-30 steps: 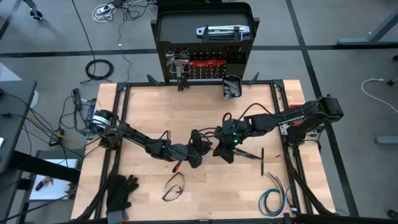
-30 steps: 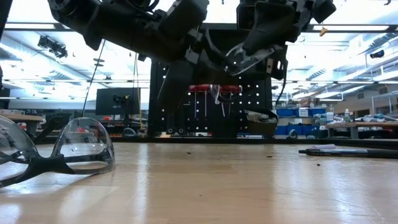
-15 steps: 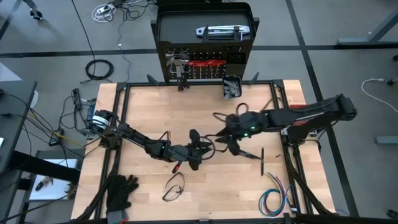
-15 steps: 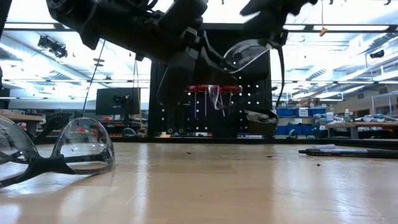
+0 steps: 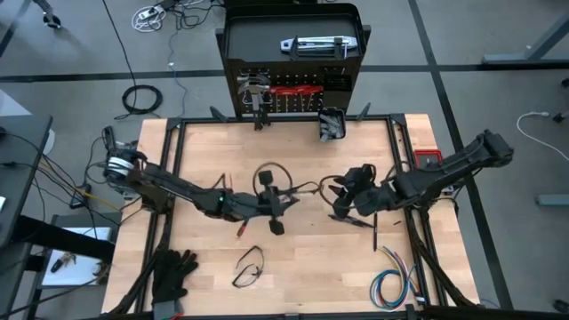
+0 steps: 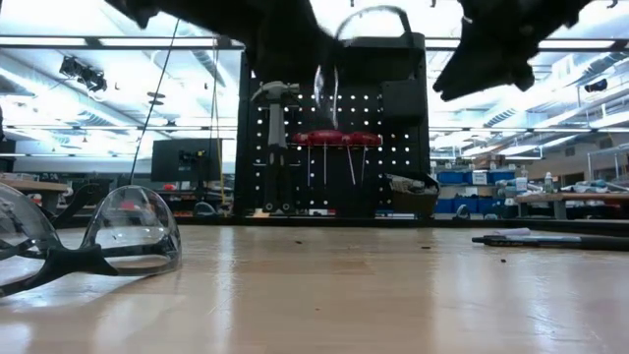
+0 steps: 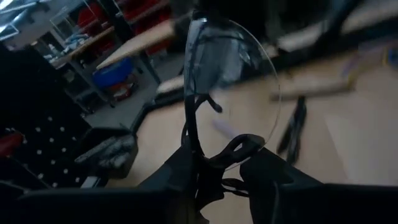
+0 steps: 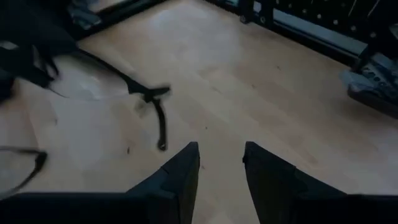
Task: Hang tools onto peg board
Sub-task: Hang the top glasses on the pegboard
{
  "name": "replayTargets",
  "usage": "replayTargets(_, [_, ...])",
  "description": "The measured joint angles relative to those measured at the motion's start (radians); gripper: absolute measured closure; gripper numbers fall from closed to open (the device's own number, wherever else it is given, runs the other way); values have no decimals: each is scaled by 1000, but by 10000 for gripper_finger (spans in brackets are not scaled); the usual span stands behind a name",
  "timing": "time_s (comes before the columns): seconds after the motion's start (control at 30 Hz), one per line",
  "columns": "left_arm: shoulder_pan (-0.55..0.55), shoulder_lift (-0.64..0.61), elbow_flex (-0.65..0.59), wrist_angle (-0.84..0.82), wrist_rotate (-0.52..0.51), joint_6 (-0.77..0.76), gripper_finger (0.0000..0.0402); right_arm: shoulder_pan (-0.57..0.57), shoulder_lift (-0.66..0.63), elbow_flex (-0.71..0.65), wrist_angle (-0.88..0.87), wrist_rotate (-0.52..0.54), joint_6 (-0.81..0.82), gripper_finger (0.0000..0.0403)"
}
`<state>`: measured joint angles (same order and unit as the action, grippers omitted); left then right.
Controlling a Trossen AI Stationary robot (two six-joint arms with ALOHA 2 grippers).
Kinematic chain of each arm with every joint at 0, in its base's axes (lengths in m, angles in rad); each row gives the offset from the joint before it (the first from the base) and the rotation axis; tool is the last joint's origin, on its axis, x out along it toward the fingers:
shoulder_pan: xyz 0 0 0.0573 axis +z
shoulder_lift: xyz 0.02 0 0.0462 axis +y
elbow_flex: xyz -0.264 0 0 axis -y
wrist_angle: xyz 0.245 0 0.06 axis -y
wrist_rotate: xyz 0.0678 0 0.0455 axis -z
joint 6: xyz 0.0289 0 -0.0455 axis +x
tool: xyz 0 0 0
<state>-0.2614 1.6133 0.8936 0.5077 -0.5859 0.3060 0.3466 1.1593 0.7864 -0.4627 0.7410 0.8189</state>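
A pair of clear safety glasses (image 7: 211, 93) was held by the left gripper (image 5: 271, 203) at the nose bridge, with the lens standing up above the fingers (image 7: 180, 180), as was seen in the left wrist view. This gripper was placed near the middle of the table (image 5: 204, 151), well apart from the peg board (image 5: 293, 89), which stood upright beyond the far edge of the table. A hammer (image 6: 272, 118) and red-handled tools (image 6: 334, 140) were already hung on the board. The board lay off to the left gripper's left side, toward the far edge, but the gripper pointed toward the right one, so the coming move was judged to be a handover to it. The right gripper (image 5: 356, 200) was found to the right of the centre, its two fingers (image 8: 180, 177) parted by a narrow gap and nothing held between them. A slim dark tool (image 5: 374, 229) lay on the wood near the right gripper, its long axis pointing roughly toward the board; the right arm was clearly the nearer one to it
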Motion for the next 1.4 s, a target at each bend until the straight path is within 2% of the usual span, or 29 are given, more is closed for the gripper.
replayTargets(0.1, [14,-43,0,5,3,-54,307,9,31,-37,142,65,-20,266])
replayTargets(0.33, [38,-59,0,68,8,-124,305,19,167,-73,495,242,-238,266])
replayTargets(0.57, [39,-59,0,151,79,-165,304,-2,259,-74,587,391,-324,266])
replayTargets(0.7, [37,-59,0,159,109,-191,303,-29,276,-74,673,404,-348,265])
replayTargets(0.8, [37,-59,0,159,128,-210,303,-36,282,-74,796,386,-459,266])
replayTargets(0.97, [37,-59,0,156,131,-210,303,-22,308,-74,1047,266,-712,271])
replayTargets(1.13, [36,-59,0,152,139,-214,303,-5,365,-74,1164,157,-831,273])
replayTargets(1.27, [36,-57,-1,141,142,-217,303,15,378,-74,1158,186,-850,274])
replayTargets(1.4, [40,-57,0,135,100,-203,303,77,344,-74,1136,371,-889,279])
